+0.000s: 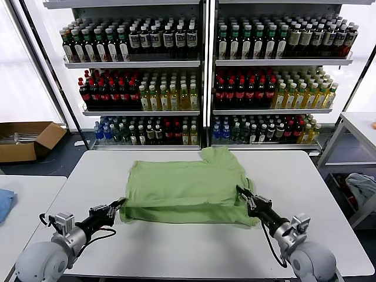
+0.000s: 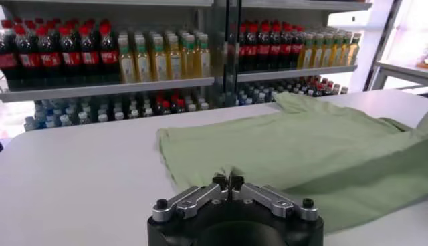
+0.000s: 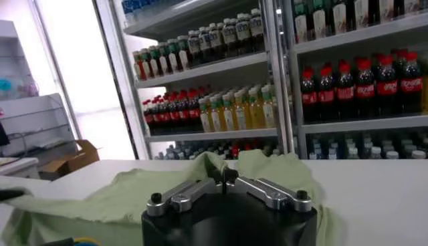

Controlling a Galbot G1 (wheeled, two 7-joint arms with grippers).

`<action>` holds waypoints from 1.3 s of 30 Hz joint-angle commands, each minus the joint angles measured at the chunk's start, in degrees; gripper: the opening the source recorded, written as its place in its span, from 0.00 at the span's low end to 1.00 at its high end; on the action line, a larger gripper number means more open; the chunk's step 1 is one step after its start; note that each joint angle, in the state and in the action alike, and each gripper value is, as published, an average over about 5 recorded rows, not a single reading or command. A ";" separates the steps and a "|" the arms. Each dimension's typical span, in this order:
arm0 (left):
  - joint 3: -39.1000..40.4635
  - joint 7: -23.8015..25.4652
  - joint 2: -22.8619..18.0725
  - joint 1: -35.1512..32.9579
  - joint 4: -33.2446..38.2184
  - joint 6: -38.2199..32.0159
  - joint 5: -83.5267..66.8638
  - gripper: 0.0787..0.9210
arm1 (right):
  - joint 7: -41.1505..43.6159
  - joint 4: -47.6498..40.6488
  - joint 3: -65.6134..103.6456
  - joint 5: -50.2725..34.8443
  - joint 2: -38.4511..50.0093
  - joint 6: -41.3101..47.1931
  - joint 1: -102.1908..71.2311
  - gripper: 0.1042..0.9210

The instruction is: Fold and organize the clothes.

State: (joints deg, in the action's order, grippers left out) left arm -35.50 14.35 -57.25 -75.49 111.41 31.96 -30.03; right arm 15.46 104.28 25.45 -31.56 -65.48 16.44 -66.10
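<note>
The light green polo shirt [image 1: 187,191] is lying partly folded at the centre of the white table [image 1: 176,247]. It looks light, soft and limp, likely to sag and crease; its near corners are probably the best holds. The left gripper [image 1: 120,204] is sitting at the near left corner with fingers [image 2: 220,182] together, holding the cloth. The right gripper [image 1: 242,194] is meeting the near right corner, fingers [image 3: 229,175] nearly together; they are pinching cloth.
</note>
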 commanded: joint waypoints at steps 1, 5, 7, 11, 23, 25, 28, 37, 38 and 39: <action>3.05 -2.41 -1.03 5.53 -6.15 -0.63 0.85 0.07 | -2.02 -9.11 -4.97 1.96 -1.02 0.13 9.59 0.15; 1.54 -2.64 -0.67 2.89 -4.69 -1.17 1.07 0.20 | -2.76 -6.34 -3.21 3.11 -0.13 -0.09 6.20 0.29; 0.63 -2.60 -0.42 0.86 -3.59 -1.46 1.20 0.27 | -3.49 -3.97 -1.48 3.77 0.56 0.09 3.61 0.36; -0.38 -2.46 -0.71 -3.00 -1.84 -1.96 2.09 0.41 | -5.09 1.69 3.22 4.41 1.90 1.52 -2.48 0.50; 2.74 -2.63 -4.30 -3.86 -2.72 -2.17 5.23 0.81 | -4.80 9.76 10.20 9.72 1.14 2.39 -21.86 0.86; 3.07 -2.62 -4.47 -3.36 -3.17 -2.17 5.25 0.86 | -4.56 10.00 10.05 9.52 1.12 2.30 -22.60 0.87; 3.22 -2.56 -4.55 -2.74 -3.67 -2.18 5.19 0.88 | -4.65 9.65 9.00 9.33 0.86 2.45 -22.22 0.88; 3.15 -2.50 -4.66 -1.63 -4.71 -1.85 5.07 0.88 | -5.40 8.37 4.89 9.23 -0.14 3.81 -19.13 0.70; 3.13 -2.48 -4.72 -1.51 -4.83 -1.83 5.04 0.88 | -5.44 8.24 4.52 9.22 -0.22 3.83 -18.91 0.66; 3.13 -2.44 -4.78 -1.40 -4.94 -1.82 5.02 0.88 | -5.46 8.12 4.16 9.23 -0.33 3.88 -18.68 0.62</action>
State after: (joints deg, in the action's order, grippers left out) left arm -32.72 11.83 -61.47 -77.22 107.12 30.08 -25.35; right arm 10.22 111.92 31.25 -23.00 -65.50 19.71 -83.45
